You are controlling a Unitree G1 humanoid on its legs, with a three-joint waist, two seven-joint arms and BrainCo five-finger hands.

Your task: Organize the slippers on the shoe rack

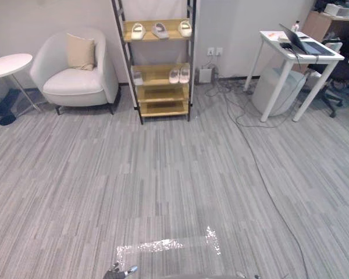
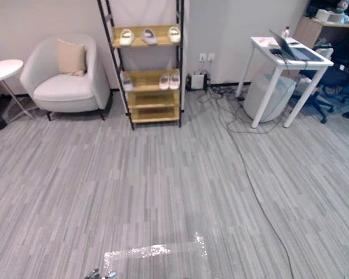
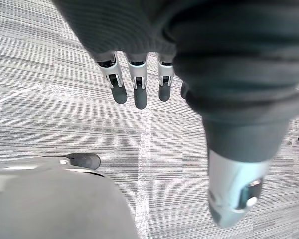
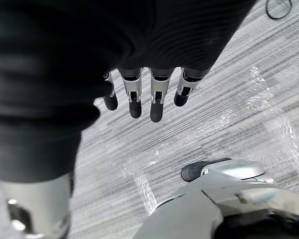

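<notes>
The shoe rack point(image 1: 159, 96), black posts with wooden shelves, stands against the far wall, well away from me. Three pale slippers lie on its top shelf: one at the left point(image 1: 138, 31), a greyer one point(image 1: 160, 30) in the middle, one at the right point(image 1: 185, 28). A white pair point(image 1: 179, 74) sits at the right of the second shelf, and another slipper point(image 1: 137, 77) rests at that shelf's left end. My left hand point(image 3: 135, 84) hangs over the carpet, fingers straight and empty. My right hand point(image 4: 157, 94) hangs the same way, holding nothing.
A white armchair point(image 1: 75, 81) with a beige cushion stands left of the rack, beside a round white side table point(image 1: 9, 61). A white desk point(image 1: 299, 52) with a laptop is at the right. Cables point(image 1: 262, 174) trail across the grey carpet. Shiny tape marks point(image 1: 163, 244) lie near me.
</notes>
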